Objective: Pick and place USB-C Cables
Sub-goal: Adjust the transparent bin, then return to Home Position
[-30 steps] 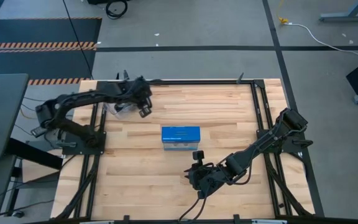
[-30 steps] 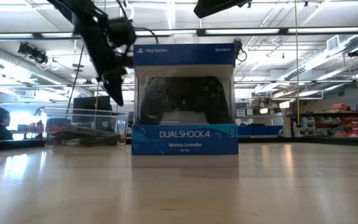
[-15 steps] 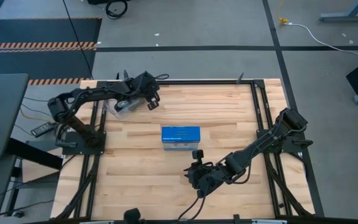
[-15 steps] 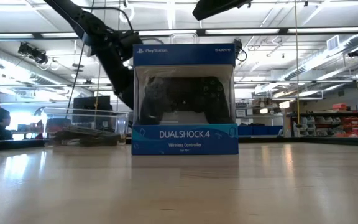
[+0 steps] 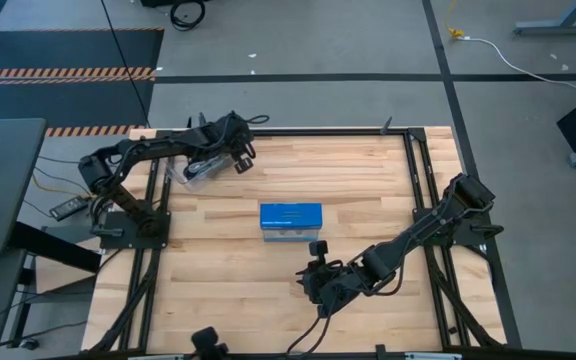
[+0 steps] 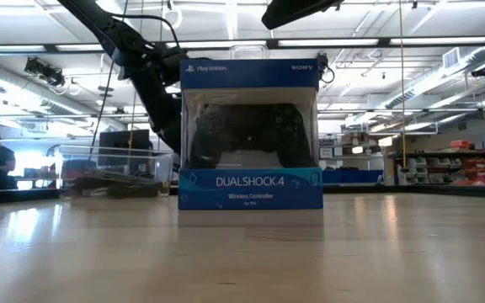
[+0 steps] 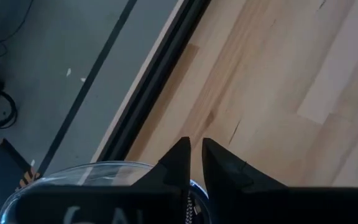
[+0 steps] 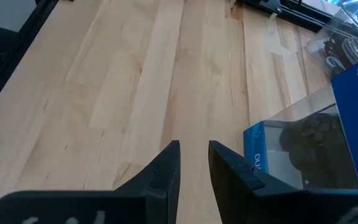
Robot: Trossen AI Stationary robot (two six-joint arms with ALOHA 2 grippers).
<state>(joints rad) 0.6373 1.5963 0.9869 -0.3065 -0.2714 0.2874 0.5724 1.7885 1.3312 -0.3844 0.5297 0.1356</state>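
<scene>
My left gripper (image 5: 240, 158) hovers at the table's far left, just right of the clear plastic tub (image 5: 196, 170), slightly open and holding nothing. The tub's rim (image 7: 73, 173) shows beside the fingers in the left wrist view. More cables (image 8: 344, 50) lie in the tub; in the low view they are dark cords (image 6: 112, 181) on its floor. My right gripper (image 5: 313, 277) waits raised near the table's near edge, in front of the blue box (image 5: 290, 220), its fingers (image 8: 166, 163) a narrow gap apart and touching nothing. My left gripper has nothing between its two fingers. Only a short braided stretch of a cable in the tub shows far back between them, and the gripper body hides the rest. Which part of the cable it is cannot be told.
The blue DualShock box (image 6: 251, 135) stands upright mid-table on its long edge and blocks the low view of my left gripper. Black frame rails (image 5: 413, 170) run along the table's sides. Bare wood (image 5: 348, 170) lies right of my left gripper.
My left gripper has moved from over the tub toward the table's far edge and a little to the right. In the low view it passes behind the blue box. Most of that shift came early; it has barely moved since. The right arm stays still.
</scene>
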